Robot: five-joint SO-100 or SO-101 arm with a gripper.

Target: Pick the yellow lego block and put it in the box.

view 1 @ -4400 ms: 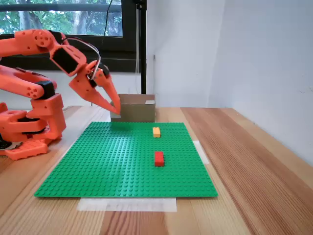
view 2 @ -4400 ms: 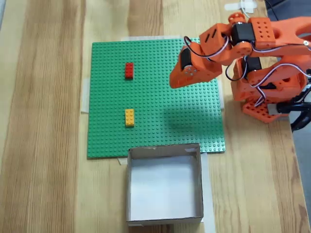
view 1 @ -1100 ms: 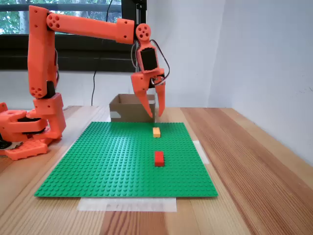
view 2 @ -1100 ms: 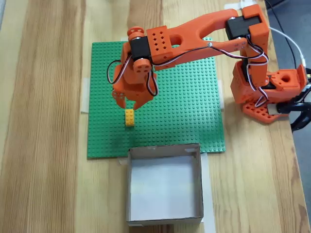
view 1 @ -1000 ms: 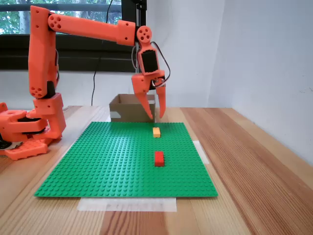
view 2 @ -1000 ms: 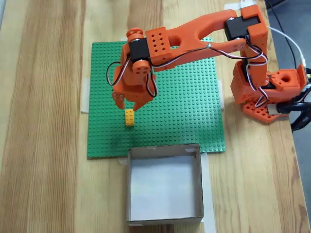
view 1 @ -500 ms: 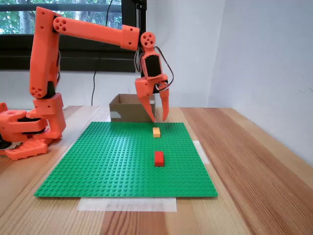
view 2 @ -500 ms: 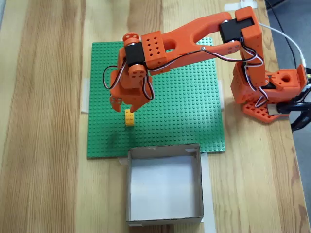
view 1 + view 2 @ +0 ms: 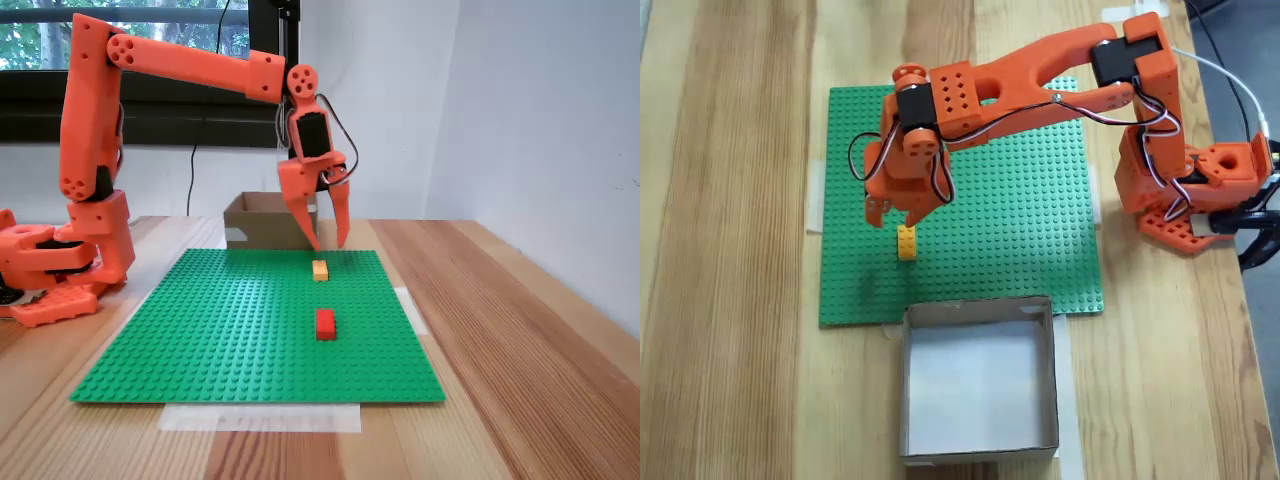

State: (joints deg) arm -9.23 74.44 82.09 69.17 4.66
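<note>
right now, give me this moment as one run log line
phase: approach | gripper: open, above yellow lego block, not touching | block: on green baseplate | red brick: untouched | box: empty

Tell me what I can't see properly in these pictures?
- Red brick: in the view from above, the arm covers it.
- Box: its inside is hidden by its front wall in the side view.
- Yellow brick: its top end sits under the hand in the view from above.
</note>
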